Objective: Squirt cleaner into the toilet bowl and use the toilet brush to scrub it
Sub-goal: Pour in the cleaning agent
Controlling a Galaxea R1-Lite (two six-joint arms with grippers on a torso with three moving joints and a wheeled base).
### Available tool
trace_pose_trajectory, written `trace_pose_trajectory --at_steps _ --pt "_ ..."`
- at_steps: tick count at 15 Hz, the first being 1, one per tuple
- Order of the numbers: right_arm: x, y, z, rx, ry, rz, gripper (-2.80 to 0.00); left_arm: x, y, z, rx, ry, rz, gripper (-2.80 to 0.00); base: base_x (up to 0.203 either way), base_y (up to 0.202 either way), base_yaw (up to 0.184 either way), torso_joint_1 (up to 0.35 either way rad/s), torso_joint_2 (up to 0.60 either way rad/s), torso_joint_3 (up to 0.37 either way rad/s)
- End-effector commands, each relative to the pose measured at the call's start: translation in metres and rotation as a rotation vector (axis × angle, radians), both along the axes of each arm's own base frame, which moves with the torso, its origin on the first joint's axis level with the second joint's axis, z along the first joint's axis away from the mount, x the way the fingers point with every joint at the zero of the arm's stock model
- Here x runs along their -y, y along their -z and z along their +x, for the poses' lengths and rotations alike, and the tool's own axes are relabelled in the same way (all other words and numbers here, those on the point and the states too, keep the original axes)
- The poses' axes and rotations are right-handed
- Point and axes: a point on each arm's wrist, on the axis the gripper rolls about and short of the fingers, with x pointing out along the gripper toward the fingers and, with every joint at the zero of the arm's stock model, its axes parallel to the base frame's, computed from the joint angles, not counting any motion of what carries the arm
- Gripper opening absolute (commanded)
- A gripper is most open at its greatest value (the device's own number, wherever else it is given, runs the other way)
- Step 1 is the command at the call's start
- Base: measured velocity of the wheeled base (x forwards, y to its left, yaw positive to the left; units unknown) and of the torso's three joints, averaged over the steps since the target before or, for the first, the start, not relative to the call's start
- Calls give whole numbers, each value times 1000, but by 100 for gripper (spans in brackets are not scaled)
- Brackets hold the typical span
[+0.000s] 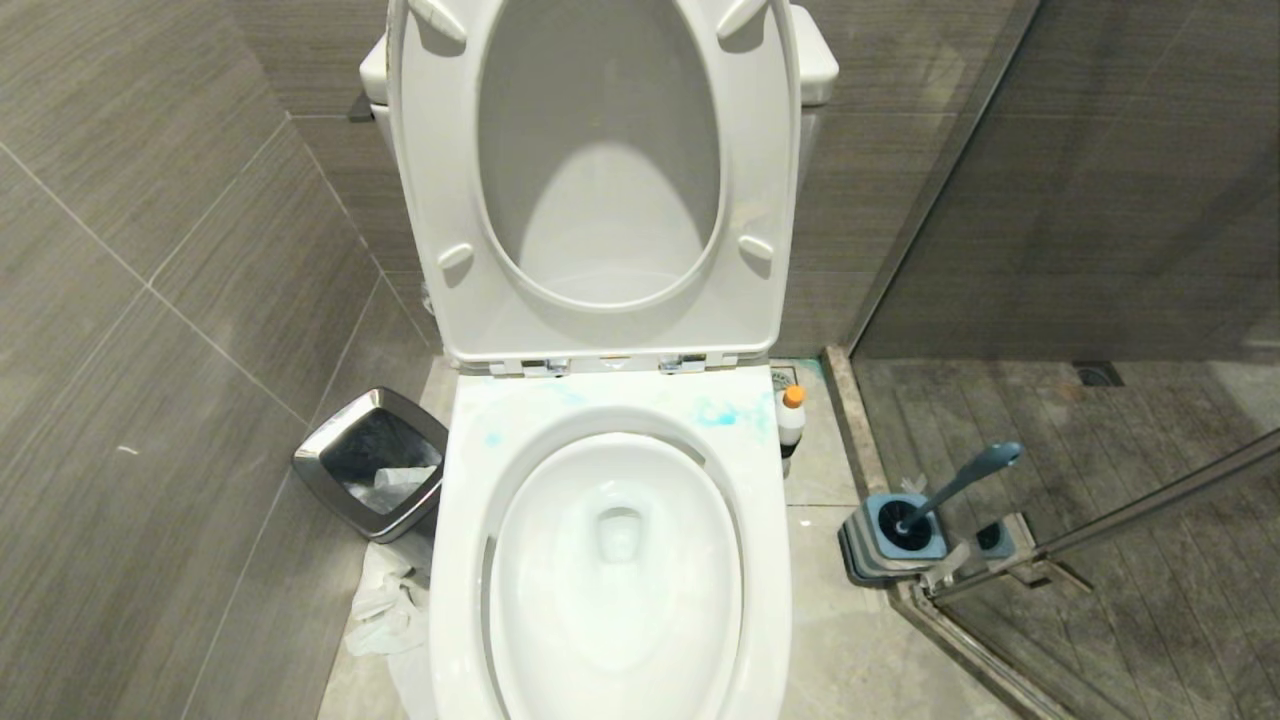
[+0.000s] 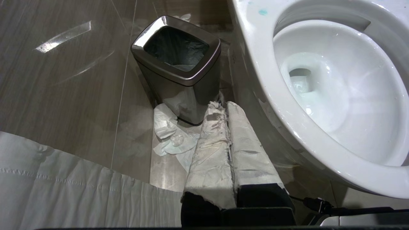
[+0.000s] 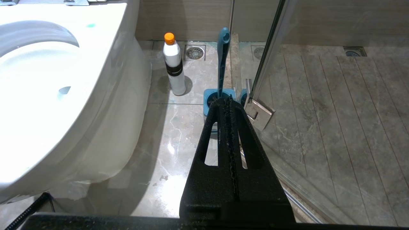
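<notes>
White ceramic: the toilet bowl point(image 1: 615, 560) fills the middle of the head view, seat and lid raised, light blue smears point(image 1: 725, 410) on the back of its rim.
Head view only: neither arm shows here; the raised seat point(image 1: 600, 180) and the cistern behind it appear in no wrist view.
Left wrist view: the steel-rimmed waste bin point(image 2: 177, 67) with its dark liner, crumpled white paper point(image 2: 171, 134) on the floor at its foot, white cloth point(image 2: 80, 188) in the near corner.
Right wrist view: two floor drains point(image 3: 195, 52) by the wall and the glass door's metal hinge point(image 3: 258, 111).
Cleaner point(image 3: 174, 65): upright on the floor beside the bowl's right flank, orange cap up, near the back wall.
Toilet brush point(image 3: 223, 60): standing in its blue holder point(image 3: 219, 99), just beyond the right gripper's tips; the cleaner is farther off.
Left gripper point(image 2: 225, 107): paper-wrapped fingers pressed together, empty, low between bin and bowl.
Right gripper point(image 3: 227, 100): black fingers closed flat, holding nothing, pointing at the holder.
</notes>
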Motion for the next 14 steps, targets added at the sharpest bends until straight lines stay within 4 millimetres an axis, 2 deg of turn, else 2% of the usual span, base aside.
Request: trace_pose_trajectory --at_steps 1,14 --pt "0 7 2 -24 0 0 -280 0 0 0 -3 0 0 -280 0 0 0 0 0 0" --pt "0 7 2 -25 0 0 -280 0 0 0 -1 -2 -1 -280 0 0 0 0 0 0"
